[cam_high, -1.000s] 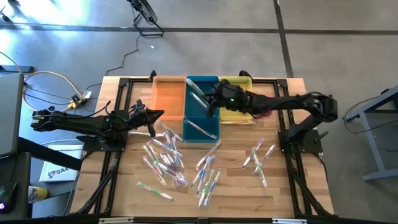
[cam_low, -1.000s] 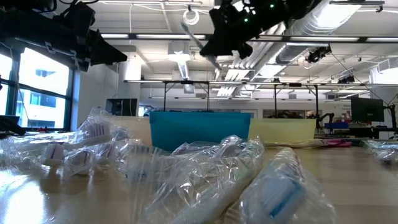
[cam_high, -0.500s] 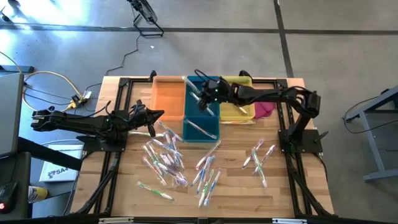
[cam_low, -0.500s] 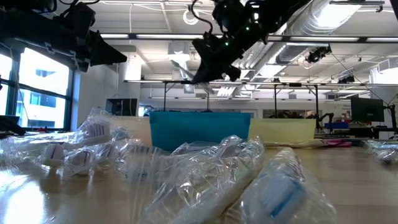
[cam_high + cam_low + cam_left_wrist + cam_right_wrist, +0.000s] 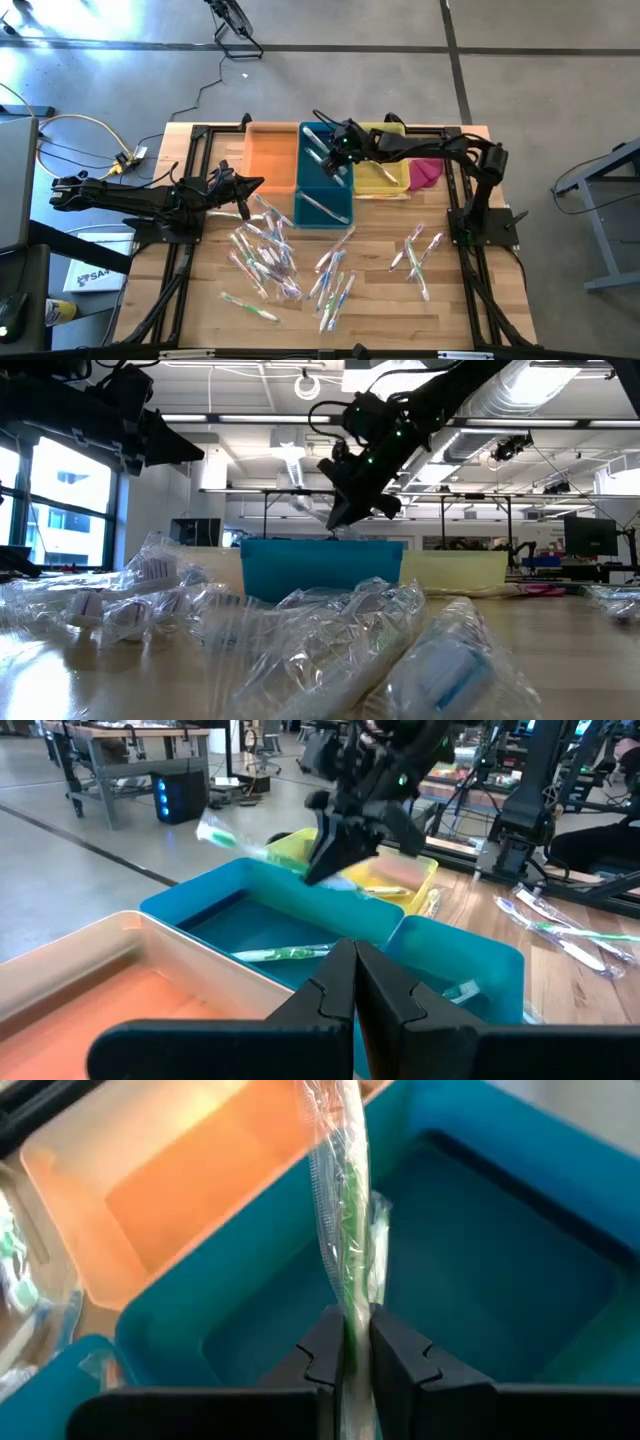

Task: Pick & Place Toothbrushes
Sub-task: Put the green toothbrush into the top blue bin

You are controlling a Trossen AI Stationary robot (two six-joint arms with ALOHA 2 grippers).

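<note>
Toothbrushes lie scattered across my wooden table, thin sticks sealed in clear, crinkly, shiny wrappers, with green, blue and pink showing through; from the low view the wrappers look like crumpled glossy film. One loose cluster sits left of centre, another in the middle, and a smaller group lies well apart to the right. On my left, the left gripper hangs over the table just beside the orange bin, its fingers pressed together with nothing between them. The orange bin is a smooth, matte, rectangular plastic tub, touching the blue bin of the same shape, where I can see a wrapped brush lying on the floor. Over the blue bin's far half, my right gripper pinches a green-handled toothbrush in its wrapper, jaws narrow on the handle, the brush angled out over the bin. Further right come the yellow bin and a pink cloth beside it.
</note>
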